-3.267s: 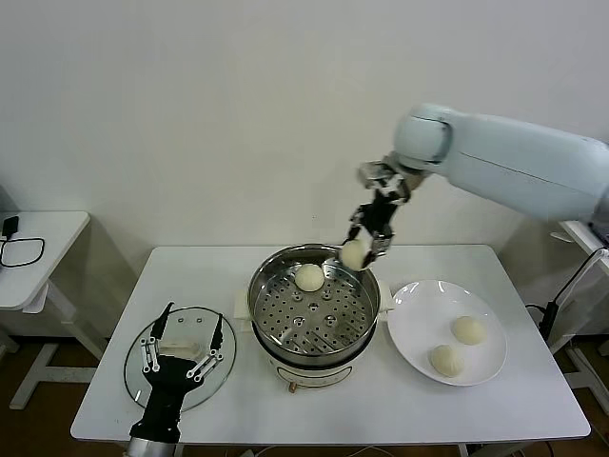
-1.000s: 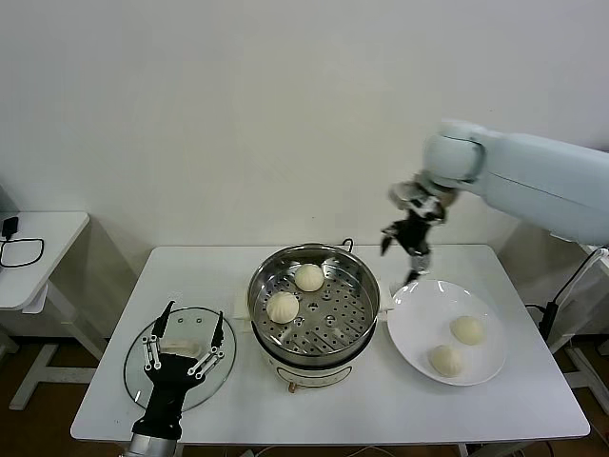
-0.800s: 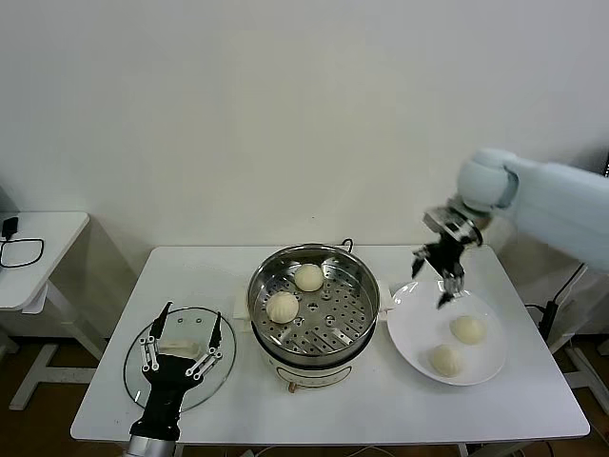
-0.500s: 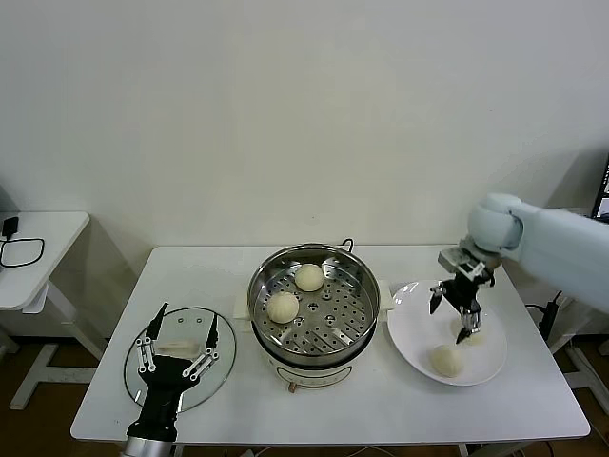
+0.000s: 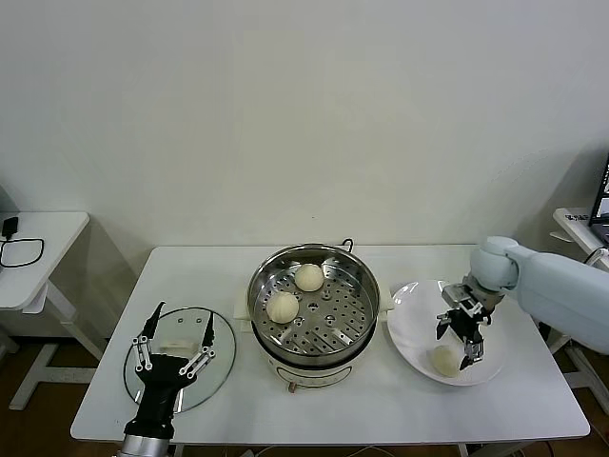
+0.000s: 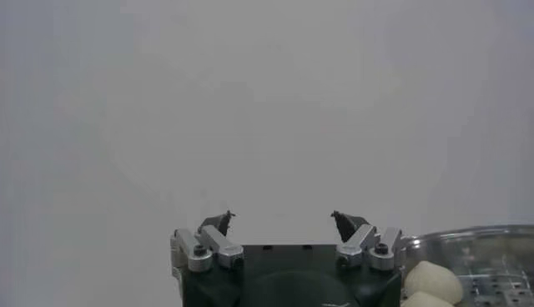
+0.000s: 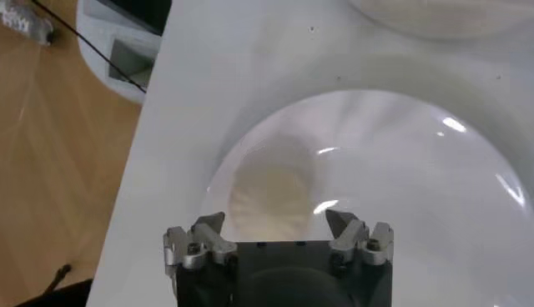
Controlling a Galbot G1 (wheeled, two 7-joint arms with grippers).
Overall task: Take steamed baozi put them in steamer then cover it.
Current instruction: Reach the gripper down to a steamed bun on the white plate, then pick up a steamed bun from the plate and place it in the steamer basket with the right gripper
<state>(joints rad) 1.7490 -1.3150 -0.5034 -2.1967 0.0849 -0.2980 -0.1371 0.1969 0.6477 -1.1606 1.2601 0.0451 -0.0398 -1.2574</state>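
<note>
The steamer (image 5: 314,328) stands mid-table with two steamed baozi (image 5: 308,277) (image 5: 283,307) on its perforated tray. My right gripper (image 5: 457,342) is open and low over the white plate (image 5: 416,309). In the head view one baozi (image 5: 444,360) lies on the plate by its fingers. The right wrist view shows a baozi (image 7: 271,192) just beyond the open right gripper (image 7: 275,218), in line with the gap. My left gripper (image 5: 174,345) stays open above the glass lid (image 5: 223,367). In the left wrist view that gripper (image 6: 282,218) holds nothing, with the steamer's rim (image 6: 476,236) and a baozi (image 6: 431,279) at the side.
The lid lies flat at the table's front left. The plate (image 7: 417,192) sits close to the table's right edge, with wooden floor (image 7: 50,167) beyond. A small white side table (image 5: 38,248) stands further left.
The right gripper let a baozi go into the steamer, then swung right and down onto the plate, still open. The left gripper barely shifted over the lid.
</note>
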